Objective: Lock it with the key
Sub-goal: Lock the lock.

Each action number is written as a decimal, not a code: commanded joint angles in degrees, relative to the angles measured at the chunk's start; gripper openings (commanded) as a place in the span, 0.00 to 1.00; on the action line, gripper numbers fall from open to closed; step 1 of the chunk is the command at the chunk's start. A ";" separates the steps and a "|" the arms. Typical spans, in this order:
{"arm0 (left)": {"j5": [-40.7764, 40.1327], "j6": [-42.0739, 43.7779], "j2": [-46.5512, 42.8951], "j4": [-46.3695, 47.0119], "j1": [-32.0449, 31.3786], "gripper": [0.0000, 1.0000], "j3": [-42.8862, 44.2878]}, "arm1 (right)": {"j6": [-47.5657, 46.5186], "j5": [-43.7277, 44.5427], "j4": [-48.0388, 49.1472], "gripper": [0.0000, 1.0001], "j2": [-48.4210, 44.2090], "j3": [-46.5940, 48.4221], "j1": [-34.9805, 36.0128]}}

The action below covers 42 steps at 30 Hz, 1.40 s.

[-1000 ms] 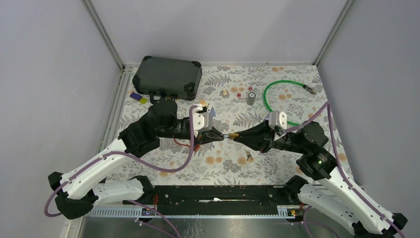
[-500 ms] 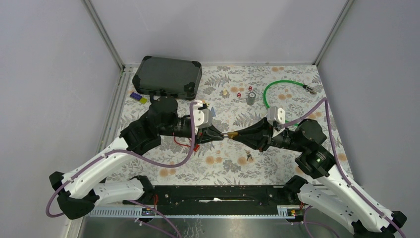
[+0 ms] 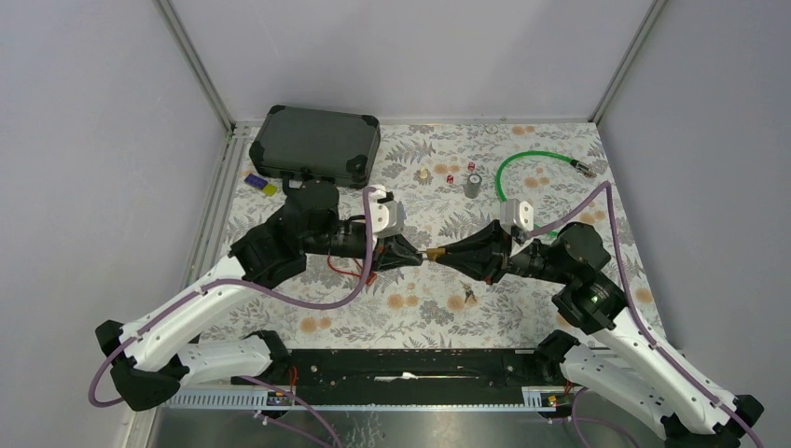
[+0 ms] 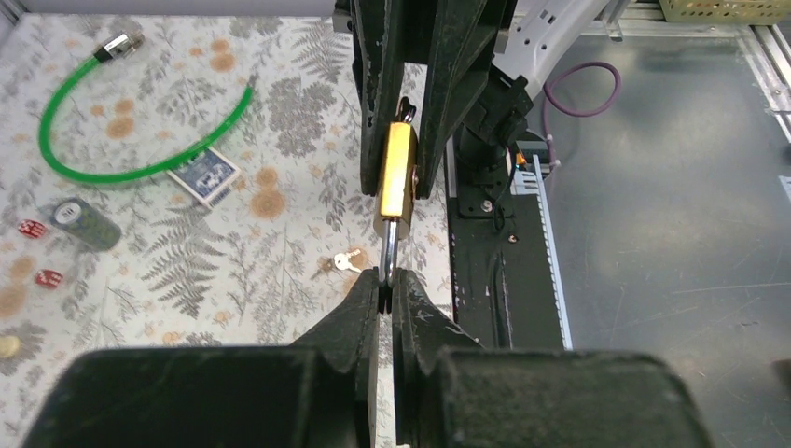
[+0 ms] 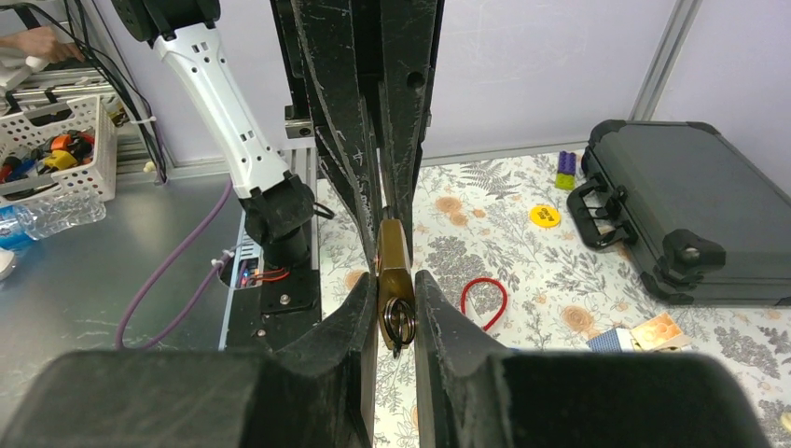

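A brass padlock (image 3: 435, 253) hangs in the air over the mid-table, held between both grippers. My left gripper (image 4: 387, 280) is shut on the tip of its steel shackle (image 4: 389, 245). My right gripper (image 5: 395, 289) is shut on the sides of the brass body (image 5: 392, 257). A dark key ring (image 5: 396, 322) hangs at the body's end between the right fingers; I cannot tell whether a key sits in the keyhole. A small silver key (image 4: 345, 262) lies on the floral cloth below, also visible from above (image 3: 468, 297).
A black case (image 3: 317, 145) stands at the back left and a green cable (image 3: 522, 163) loops at the back right. A grey cylinder (image 3: 473, 185), a playing card (image 4: 205, 175) and a red wire loop (image 5: 485, 299) lie on the cloth.
Both wrists have rolled slightly and the arms have drawn in a little. The padlock stays at about the same spot between them, both grips unchanged.
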 commanded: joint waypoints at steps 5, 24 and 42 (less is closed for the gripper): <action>9.29 -2.27 3.15 11.70 -4.53 0.00 3.99 | -2.46 4.85 1.97 0.00 5.96 -1.90 -0.16; 7.16 -1.70 4.76 13.95 -7.59 0.00 5.85 | -2.16 4.05 2.70 0.00 8.82 -3.69 0.30; 6.32 -3.00 3.88 23.21 -9.20 0.00 5.55 | 0.53 4.44 7.28 0.00 10.95 -6.95 2.47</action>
